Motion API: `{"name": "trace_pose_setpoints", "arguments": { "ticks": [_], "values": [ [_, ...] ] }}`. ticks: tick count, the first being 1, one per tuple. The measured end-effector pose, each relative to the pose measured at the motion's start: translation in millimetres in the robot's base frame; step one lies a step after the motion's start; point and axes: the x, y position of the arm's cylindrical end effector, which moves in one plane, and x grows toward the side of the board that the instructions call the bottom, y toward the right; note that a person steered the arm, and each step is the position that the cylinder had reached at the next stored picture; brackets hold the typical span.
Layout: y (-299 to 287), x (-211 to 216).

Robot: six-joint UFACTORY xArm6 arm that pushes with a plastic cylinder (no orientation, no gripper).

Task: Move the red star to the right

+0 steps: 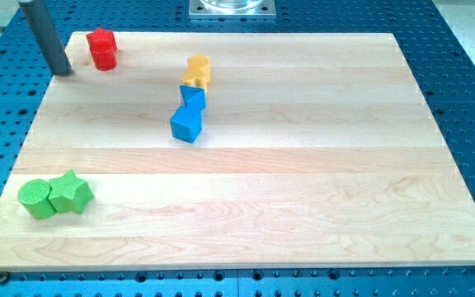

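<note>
The red star (102, 48) stands near the top left corner of the wooden board (303, 181). My tip (63, 71) rests on the board just to the left of the red star and slightly below it, a small gap apart. The dark rod rises from the tip toward the view's top left. No other block lies between the tip and the red star.
A yellow block (196, 71) sits at top centre, with a small blue block (193, 97) and a blue cube (186, 124) touching in a line below it. A green cylinder (36, 199) and a green star (72, 192) touch at the bottom left. A blue perforated table (468, 82) surrounds the board.
</note>
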Motion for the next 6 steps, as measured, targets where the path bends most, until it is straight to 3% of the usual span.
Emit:
{"name": "trace_pose_setpoints", "arguments": {
  "ticks": [1,2,3,4,5,6],
  "values": [
    [0.6,-52.2],
    [48.2,-59.5],
    [132.1,-39.0],
    [95.3,-51.6],
    [67.8,-11.0],
    [135.5,10.4]
  ]
}}
